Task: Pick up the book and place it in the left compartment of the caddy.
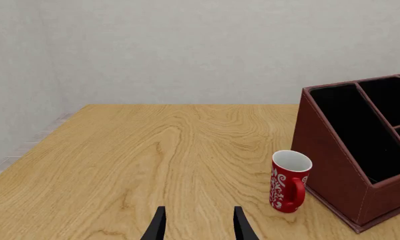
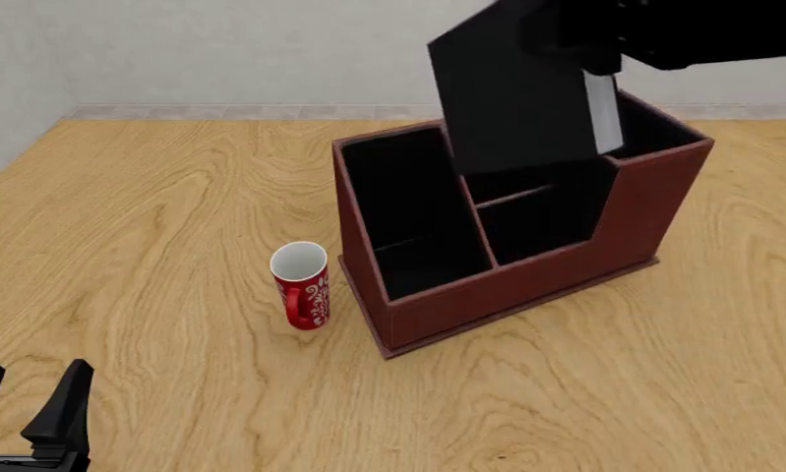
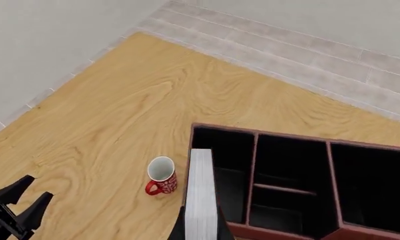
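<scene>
In the left wrist view, the left gripper (image 1: 198, 225) is sitting low over bare table (image 1: 153, 150) with its two fingers spread apart and nothing between them. The red mug (image 1: 290, 181) is standing just beside the caddy (image 1: 333, 170), near its long end slot.

In the front view, the right arm is carrying the book (image 2: 511, 93) in the air above the caddy (image 2: 524, 285), hanging over the middle of the box rather than over the left compartment (image 2: 406, 211). So the pick-up looks done and the placing is in hand. The next move calls for shifting the book leftward until it is lining up with that long slot, then lowering it in edge first. The left gripper (image 2: 31, 408) is idling open at the near left corner.

In the right wrist view, the right gripper (image 3: 201, 227) is clamping the book (image 3: 201, 190), its white page edge facing the camera, close to the rim of the left compartment (image 3: 228, 165). The fingers themselves are mostly hiding behind the book.
</scene>
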`<state>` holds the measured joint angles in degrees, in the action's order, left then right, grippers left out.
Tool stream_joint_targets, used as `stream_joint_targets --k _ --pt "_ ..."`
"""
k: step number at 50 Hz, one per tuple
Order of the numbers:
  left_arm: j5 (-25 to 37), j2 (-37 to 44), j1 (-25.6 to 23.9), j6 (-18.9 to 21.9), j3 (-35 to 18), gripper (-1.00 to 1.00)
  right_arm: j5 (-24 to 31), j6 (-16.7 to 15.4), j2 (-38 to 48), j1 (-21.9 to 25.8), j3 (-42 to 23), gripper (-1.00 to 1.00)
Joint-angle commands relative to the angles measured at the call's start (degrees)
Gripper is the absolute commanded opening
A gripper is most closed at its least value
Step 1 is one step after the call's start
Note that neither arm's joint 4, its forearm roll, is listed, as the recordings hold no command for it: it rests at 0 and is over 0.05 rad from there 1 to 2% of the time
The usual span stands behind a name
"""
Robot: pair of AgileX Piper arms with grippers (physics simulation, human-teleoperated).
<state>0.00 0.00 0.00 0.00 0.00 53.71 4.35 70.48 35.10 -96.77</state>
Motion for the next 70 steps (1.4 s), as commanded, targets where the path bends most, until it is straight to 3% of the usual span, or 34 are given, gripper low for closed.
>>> stream_joint_targets --k 1,27,45,70 --pt "0.0 0.0 0.0 0.0 0.0 1.00 -3.0 2.2 0.7 -2.9 1.6 -1.00" --pt "0.0 0.0 0.0 0.0 0.0 1.00 -11.1 2.5 5.4 -2.9 11.0 -1.00" --pt "0.0 0.0 0.0 0.0 0.0 1.00 -15.3 1.2 10.0 -4.5 12.5 -1.00" --pt "0.0 0.0 0.0 0.0 0.0 1.00 -20.6 1.9 15.6 -5.2 15.2 -1.00"
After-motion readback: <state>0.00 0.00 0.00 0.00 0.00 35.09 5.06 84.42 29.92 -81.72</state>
